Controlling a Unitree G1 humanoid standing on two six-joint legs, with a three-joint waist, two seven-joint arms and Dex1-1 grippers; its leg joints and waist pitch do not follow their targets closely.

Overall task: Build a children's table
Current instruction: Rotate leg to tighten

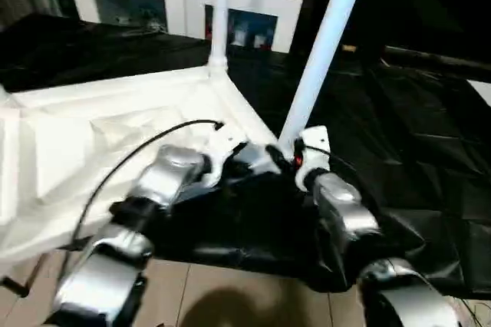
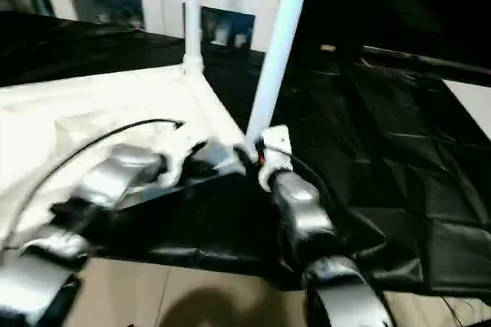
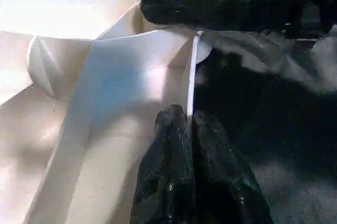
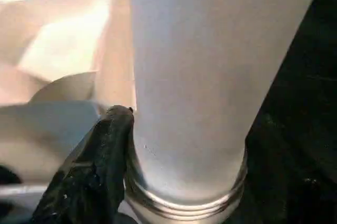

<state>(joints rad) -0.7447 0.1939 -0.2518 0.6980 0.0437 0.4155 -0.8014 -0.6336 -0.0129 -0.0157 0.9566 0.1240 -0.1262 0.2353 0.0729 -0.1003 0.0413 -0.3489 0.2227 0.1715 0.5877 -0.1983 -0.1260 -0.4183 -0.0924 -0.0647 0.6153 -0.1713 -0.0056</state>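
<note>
Children's table (image 1: 115,112) lies upside down on the black-covered bench (image 1: 430,127), ribbed underside up. 2 legs stand in it: far-corner leg (image 1: 221,4) roughly vertical, near-corner leg (image 1: 326,43) leaning, top tilted toward the robot's right. The near leg's long axis runs up and away from the corner socket, and its base sits right at the right claw (image 1: 295,150), so the right arm is the nearer one. Right wrist view: leg base with threaded collar (image 4: 184,203) is directly ahead, 1 black finger (image 4: 100,166) against its side; jaws stand fairly wide around the tube, can't tell if they actually clamp it. Left claw (image 3: 189,124) is closed, fingertips pinching or pressed onto the thin edge of the tabletop wall just beside that same corner, likely bracing. My read: the leg isn't seated square yet; next move needs it tipped upright along the socket axis, then twisted home.
</note>
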